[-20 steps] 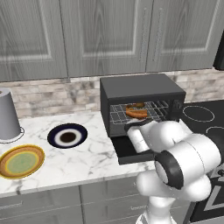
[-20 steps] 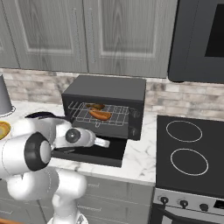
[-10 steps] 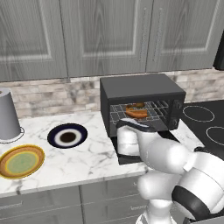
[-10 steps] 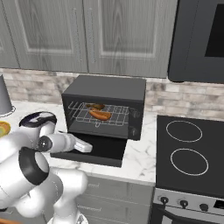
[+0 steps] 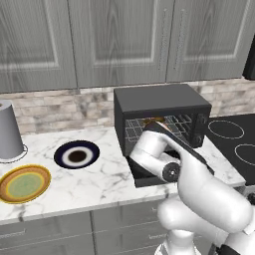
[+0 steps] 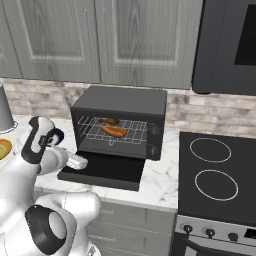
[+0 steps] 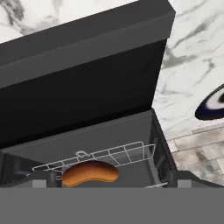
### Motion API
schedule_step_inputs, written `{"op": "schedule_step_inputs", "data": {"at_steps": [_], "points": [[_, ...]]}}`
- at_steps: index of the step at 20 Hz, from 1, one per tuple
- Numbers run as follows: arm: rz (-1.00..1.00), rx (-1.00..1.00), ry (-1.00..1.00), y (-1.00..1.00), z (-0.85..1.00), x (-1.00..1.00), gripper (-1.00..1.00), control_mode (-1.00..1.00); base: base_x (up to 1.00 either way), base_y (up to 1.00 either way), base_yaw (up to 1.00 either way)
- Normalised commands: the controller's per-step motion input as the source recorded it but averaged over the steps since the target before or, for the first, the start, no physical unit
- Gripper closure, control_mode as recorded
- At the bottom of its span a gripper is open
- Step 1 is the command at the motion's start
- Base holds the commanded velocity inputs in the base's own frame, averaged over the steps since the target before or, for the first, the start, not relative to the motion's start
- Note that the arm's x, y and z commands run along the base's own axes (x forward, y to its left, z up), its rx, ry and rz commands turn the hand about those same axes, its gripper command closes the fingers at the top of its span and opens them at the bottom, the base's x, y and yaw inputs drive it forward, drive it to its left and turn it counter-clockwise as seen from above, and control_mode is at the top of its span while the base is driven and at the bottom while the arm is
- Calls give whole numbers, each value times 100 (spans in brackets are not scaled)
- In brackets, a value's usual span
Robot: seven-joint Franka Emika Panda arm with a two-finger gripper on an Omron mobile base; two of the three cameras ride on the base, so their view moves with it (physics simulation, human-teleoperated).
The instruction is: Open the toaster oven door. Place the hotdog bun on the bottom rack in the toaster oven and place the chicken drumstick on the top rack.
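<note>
Marble counter [image 5: 99, 179] under grey cabinets, toaster oven [image 6: 120, 120] sitting with its toaster oven door [image 6: 102, 171] folded down flat. Hotdog bun [image 6: 114, 131] is lying on a wire rack inside, something dark behind it. Gripper [image 6: 76, 161] hangs empty over the door, jaws wide apart.

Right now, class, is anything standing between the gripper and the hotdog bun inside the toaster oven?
Nothing visible does. The toaster oven door lies folded down flat, and the hotdog bun rests on a wire rack just inside the open front. The gripper sits by the door's left edge, outside the oven.
</note>
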Motion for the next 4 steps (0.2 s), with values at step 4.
{"op": "schedule_step_inputs", "data": {"at_steps": [4], "points": [[-2,0,0,48,100,-59,-100,-100,0,0,0]]}}
